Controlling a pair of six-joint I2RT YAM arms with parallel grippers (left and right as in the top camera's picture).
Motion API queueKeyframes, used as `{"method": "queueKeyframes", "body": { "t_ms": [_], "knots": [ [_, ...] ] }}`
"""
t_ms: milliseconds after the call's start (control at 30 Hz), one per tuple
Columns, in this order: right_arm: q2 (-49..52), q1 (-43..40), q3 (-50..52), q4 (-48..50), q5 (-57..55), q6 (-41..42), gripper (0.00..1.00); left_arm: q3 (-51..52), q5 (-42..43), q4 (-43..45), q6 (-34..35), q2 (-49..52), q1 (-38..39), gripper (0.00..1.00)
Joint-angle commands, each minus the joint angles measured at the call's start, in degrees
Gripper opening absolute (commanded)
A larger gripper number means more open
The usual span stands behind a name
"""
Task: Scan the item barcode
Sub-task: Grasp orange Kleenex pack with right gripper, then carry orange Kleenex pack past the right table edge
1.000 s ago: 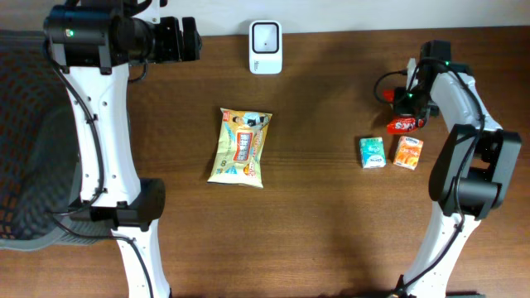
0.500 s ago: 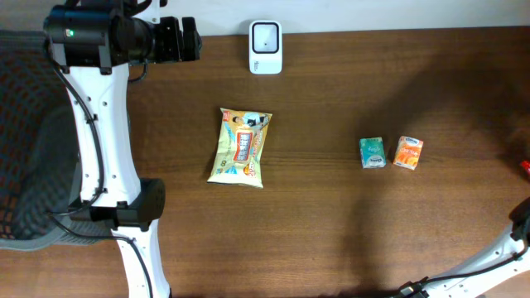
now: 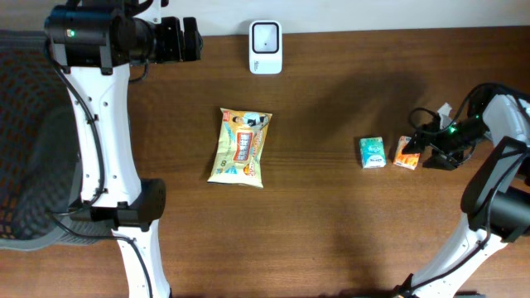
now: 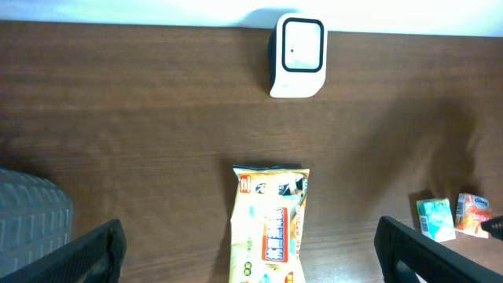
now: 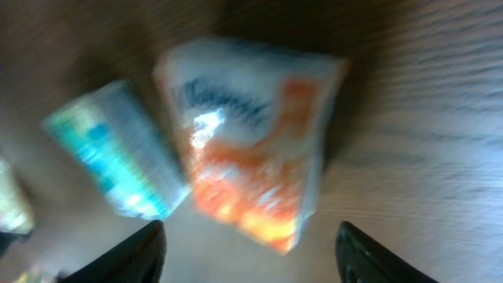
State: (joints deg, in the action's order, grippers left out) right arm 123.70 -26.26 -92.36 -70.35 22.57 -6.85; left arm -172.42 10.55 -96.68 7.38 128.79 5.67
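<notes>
The white barcode scanner [image 3: 265, 36] [image 4: 297, 53] stands at the table's back edge. A yellow snack bag [image 3: 240, 147] [image 4: 271, 228] lies flat mid-table. A small teal packet [image 3: 372, 153] [image 5: 118, 157] and a small orange packet [image 3: 407, 153] [image 5: 251, 149] lie side by side at the right. My right gripper [image 3: 424, 147] [image 5: 247, 255] is low, at the orange packet, open, with the packet between its fingers. The right wrist view is blurred. My left gripper [image 3: 192, 39] [image 4: 251, 255] hangs open, high at the back left, holding nothing.
The left arm's white column [image 3: 108, 149] and base stand along the table's left side, beside a grey plastic basket [image 3: 25, 141]. The right arm [image 3: 497, 165] curves up from the front right corner. A white wall runs behind the scanner.
The right arm left the back right, where it was shut on a red packet, swung out of view, and came back low at the orange packet with its jaws open. The left arm has not moved.
</notes>
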Motion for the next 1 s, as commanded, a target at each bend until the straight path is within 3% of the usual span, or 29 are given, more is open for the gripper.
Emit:
{"method": "queueKeyframes", "body": {
  "t_ms": [0,33,133,167,200,233,267,400,433,467,567,600,733,800,833,900,967],
  "knots": [
    [-0.46,0.39,4.85,5.60,-5.03,2.69,0.64,-0.68,0.37,-0.02,0.33,-0.94,0.20,0.99],
    [-0.46,0.39,6.64,8.22,-4.04,2.58,0.60,-0.68,0.37,-0.02,0.33,-0.94,0.20,0.99],
    [-0.46,0.39,9.44,15.58,-1.79,2.62,0.59,-0.68,0.37,-0.02,0.33,-0.94,0.20,0.99],
    [-0.46,0.37,9.44,16.57,-1.79,2.62,0.46,-0.68,0.37,-0.02,0.33,-0.94,0.17,0.99],
    [-0.46,0.39,9.44,17.25,-1.60,2.64,0.27,-0.68,0.37,-0.02,0.33,-0.94,0.17,0.99],
    [-0.46,0.39,9.44,17.00,0.17,2.64,0.22,-0.68,0.37,-0.02,0.33,-0.94,0.20,0.99],
    [-0.46,0.39,9.42,16.20,7.26,2.64,0.04,-0.68,0.37,-0.02,0.33,-0.94,0.20,0.99],
    [-0.46,0.76,9.42,12.46,40.48,1.01,0.04,-0.68,0.37,-0.02,0.33,-0.94,0.17,0.99],
    [-0.46,1.66,9.40,9.25,51.34,-6.91,0.04,-0.68,0.37,-0.02,0.33,-0.94,0.20,0.99],
    [-0.46,3.15,9.40,4.42,56.37,-14.53,0.04,-0.68,0.37,-0.02,0.33,-0.94,0.20,0.99],
    [-0.46,6.51,9.40,-1.95,56.26,-25.51,0.04,-0.68,0.37,-0.02,0.33,-0.94,0.20,0.99],
    [-0.46,9.90,9.40,-5.29,52.63,-32.44,0.04,-0.68,0.37,-0.02,0.33,-0.94,0.17,0.99],
    [-0.46,16.28,8.74,-3.19,47.34,-32.50,0.04,-0.68,0.37,-0.02,0.33,-0.94,0.20,0.99],
    [-0.46,17.35,4.81,0.83,47.12,-22.40,0.04,-0.68,0.37,-0.02,0.33,-0.94,0.20,0.99],
    [-0.46,18.23,0.87,4.50,41.90,-14.84,0.04,-0.68,0.37,-0.02,0.33,-0.94,0.17,0.99],
    [-0.46,22.71,-9.60,14.75,10.19,11.37,0.04,-0.68,0.37,-0.02,0.33,-0.94,0.09,0.99],
    [-0.46,29.53,-18.34,23.74,-14.29,20.02,0.04,-0.68,0.37,-0.02,0.33,-0.94,0.09,0.99]
  ]
}}
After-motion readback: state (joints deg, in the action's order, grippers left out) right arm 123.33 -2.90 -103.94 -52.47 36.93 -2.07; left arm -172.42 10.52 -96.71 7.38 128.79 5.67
